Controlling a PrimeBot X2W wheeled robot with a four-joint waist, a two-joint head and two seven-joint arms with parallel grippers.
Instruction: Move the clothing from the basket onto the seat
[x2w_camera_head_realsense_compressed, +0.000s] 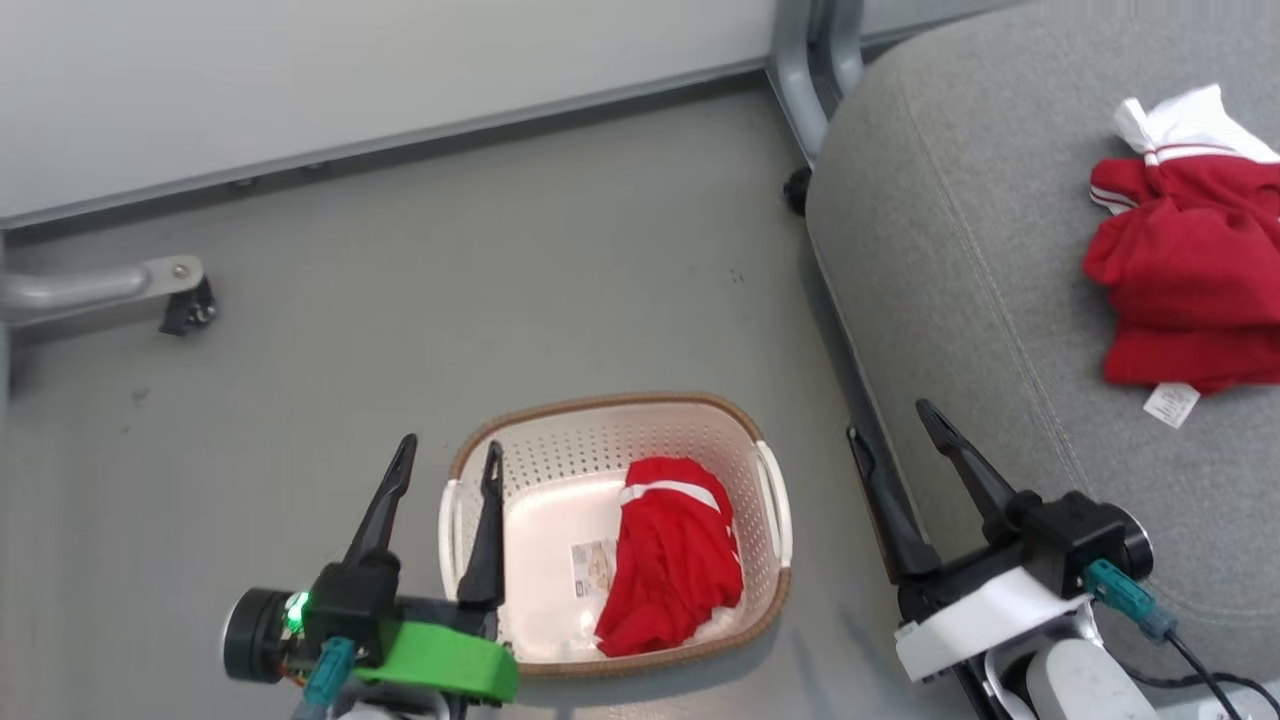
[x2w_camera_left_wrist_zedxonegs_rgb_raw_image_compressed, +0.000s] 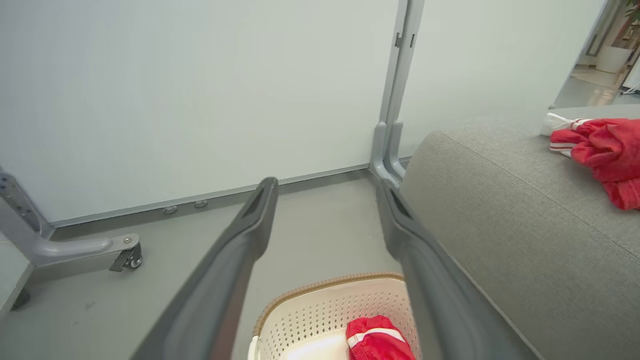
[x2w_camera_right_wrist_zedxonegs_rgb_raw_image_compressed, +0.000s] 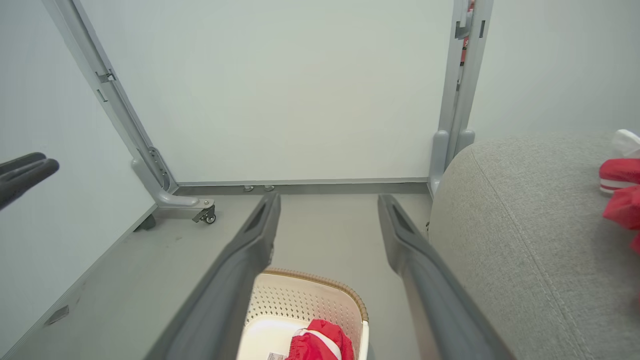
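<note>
Two red garments lie apart: one garment (x2w_camera_head_realsense_compressed: 675, 560) bunched in the basket (x2w_camera_head_realsense_compressed: 600, 408) on the floor (x2w_camera_head_realsense_compressed: 400, 300), the other garment (x2w_camera_head_realsense_compressed: 1190, 290) on the seat (x2w_camera_head_realsense_compressed: 960, 250). Left tool (x2w_camera_head_realsense_compressed: 450, 447) and right tool (x2w_camera_head_realsense_compressed: 890, 420) hang spread wide, empty. Head view shows the basket's paper label (x2w_camera_head_realsense_compressed: 592, 567); wrist views catch its far wall.

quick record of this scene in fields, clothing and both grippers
basket: on the floor, beside the seat
garment in basket: red, crumpled, right half
garment on seat: red and white, bunched
left gripper: jaws open, empty, at basket's left rim
right gripper: jaws open, empty, by seat's edge
left to do: one garment
</note>
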